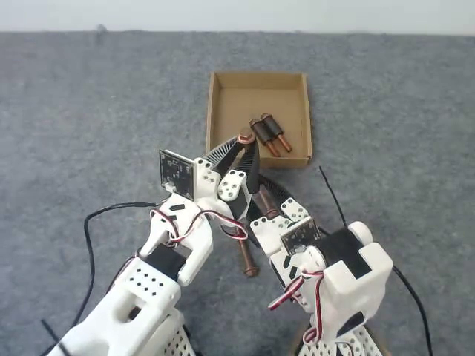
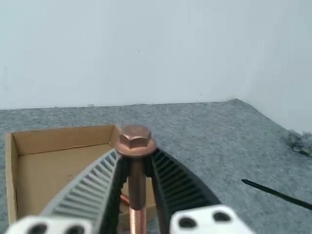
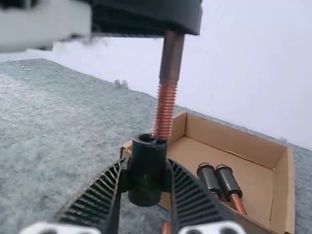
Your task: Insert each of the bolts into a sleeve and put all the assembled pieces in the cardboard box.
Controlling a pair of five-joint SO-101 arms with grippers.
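Note:
My left gripper point(image 2: 136, 158) is shut on a copper bolt point(image 2: 136, 141) just under its hex head, with the bolt hanging threads down. In the high view that left gripper point(image 1: 243, 153) hovers at the near edge of the cardboard box point(image 1: 220, 111). My right gripper point(image 3: 146, 171) is shut on an upright black sleeve point(image 3: 146, 168). The bolt's threaded tip point(image 3: 162, 114) sits right at the sleeve's open top. Two assembled pieces point(image 3: 220, 182) lie side by side in the box point(image 3: 253, 146), also visible from above as assembled pieces point(image 1: 270, 133).
One more long copper-and-dark piece point(image 1: 246, 254) lies on the grey carpet between the two arms. A thin black cable point(image 1: 332, 194) runs across the carpet to the right of the box. A white wall borders the carpet at the back.

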